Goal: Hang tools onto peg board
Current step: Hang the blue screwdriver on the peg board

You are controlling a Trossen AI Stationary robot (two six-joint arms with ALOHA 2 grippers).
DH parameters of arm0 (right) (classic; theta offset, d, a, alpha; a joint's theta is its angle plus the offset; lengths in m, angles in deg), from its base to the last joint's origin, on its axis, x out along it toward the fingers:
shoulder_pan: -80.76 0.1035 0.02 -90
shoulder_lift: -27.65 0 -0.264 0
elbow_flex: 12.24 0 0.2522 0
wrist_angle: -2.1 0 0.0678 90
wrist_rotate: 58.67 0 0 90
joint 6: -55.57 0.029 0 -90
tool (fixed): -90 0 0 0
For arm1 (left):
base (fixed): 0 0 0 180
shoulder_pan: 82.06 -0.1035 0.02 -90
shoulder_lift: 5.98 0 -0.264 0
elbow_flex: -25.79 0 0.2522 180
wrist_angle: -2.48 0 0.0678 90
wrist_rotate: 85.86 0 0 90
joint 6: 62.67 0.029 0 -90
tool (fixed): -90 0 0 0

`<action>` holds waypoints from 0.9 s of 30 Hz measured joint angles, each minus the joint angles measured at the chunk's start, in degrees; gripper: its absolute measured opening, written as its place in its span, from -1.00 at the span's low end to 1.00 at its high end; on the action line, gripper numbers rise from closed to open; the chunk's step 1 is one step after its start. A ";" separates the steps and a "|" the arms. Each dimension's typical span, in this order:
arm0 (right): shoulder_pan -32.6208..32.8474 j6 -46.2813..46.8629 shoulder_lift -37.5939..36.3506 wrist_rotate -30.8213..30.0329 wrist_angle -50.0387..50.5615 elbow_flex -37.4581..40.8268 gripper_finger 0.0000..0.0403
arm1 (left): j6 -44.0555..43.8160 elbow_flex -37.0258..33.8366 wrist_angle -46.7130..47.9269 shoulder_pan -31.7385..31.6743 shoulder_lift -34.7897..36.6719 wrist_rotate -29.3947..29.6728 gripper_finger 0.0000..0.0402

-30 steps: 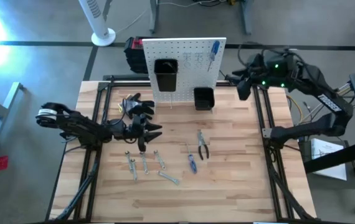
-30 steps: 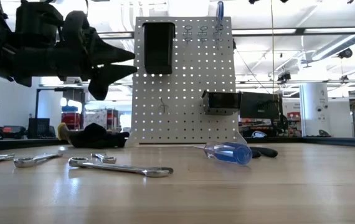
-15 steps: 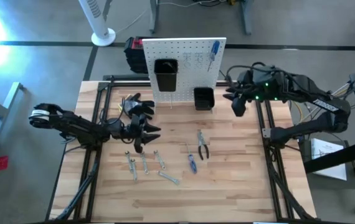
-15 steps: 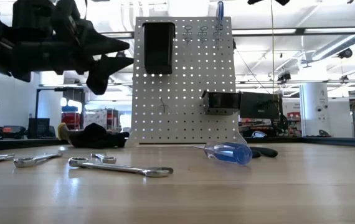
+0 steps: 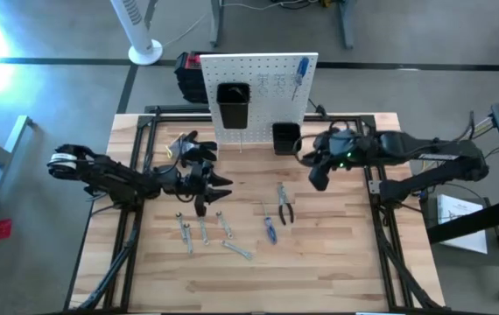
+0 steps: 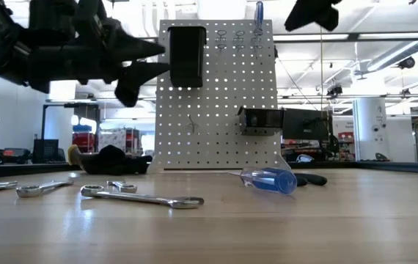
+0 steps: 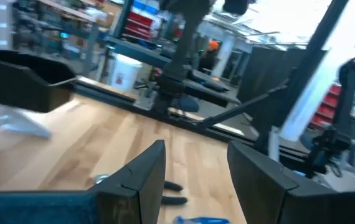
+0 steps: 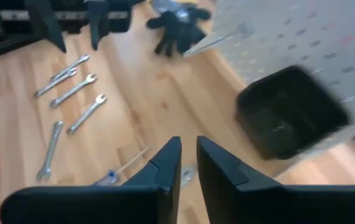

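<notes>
A: Right end effector (image 5: 312, 170)?
B: Above the tabletop (image 5: 337, 262), fingers nearly together, nothing between them. Pliers (image 5: 284, 208) lie just below it, peg board (image 5: 258, 83) beyond.
A: Left end effector (image 5: 217, 184)?
B: Part open, empty, hovering over the wrenches (image 5: 204, 231).

White peg board (image 6: 216, 110) upright, blue screwdriver (image 6: 268, 179) and wrenches (image 6: 143, 198) on table (image 6: 304, 227)
</notes>
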 joint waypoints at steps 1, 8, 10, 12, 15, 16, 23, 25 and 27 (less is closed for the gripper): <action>0.53 0.41 0.00 0.29 -1.06 1.29 -0.82 | 0.14 0.38 0.40 0.01 -0.20 -0.59 -0.19; 4.16 2.46 -0.01 0.41 -3.90 8.33 -0.91 | 0.09 0.57 4.00 0.01 1.31 -0.94 -0.24; 5.19 2.49 0.07 0.51 -8.03 10.95 -0.91 | -0.67 0.34 5.62 0.01 1.93 -0.95 -0.24; 5.61 2.49 0.17 2.24 -13.31 13.79 -0.91 | -1.14 0.35 8.39 0.01 2.87 -0.94 -0.24; 5.68 2.52 0.64 6.51 -22.84 18.01 -0.91 | -1.39 0.58 13.67 0.08 4.59 -0.93 -0.24; 5.68 2.47 0.74 7.77 -25.59 19.35 -0.91 | -1.56 0.58 15.04 0.08 5.20 -0.92 -0.24; 5.66 1.88 3.36 9.46 -33.66 24.12 -0.91 | -2.89 0.39 25.34 0.43 13.01 -1.20 -0.24; 5.66 1.82 4.96 9.47 -33.78 24.29 -0.91 | -2.55 0.39 27.81 0.45 15.98 -1.20 -0.24; 5.66 1.77 7.03 9.49 -34.65 24.29 -0.91 | -1.55 0.30 30.81 0.45 19.00 -0.98 -0.24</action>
